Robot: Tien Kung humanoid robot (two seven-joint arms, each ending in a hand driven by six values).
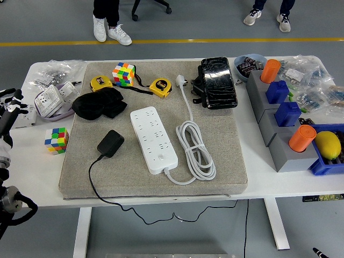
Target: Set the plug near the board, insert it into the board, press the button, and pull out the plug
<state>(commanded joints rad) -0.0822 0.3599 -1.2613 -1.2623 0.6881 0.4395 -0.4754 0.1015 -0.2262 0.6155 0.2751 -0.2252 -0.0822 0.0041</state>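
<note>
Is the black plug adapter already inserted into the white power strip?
No: the black plug adapter lies on the grey mat to the left of the white power strip, apart from it.
</note>
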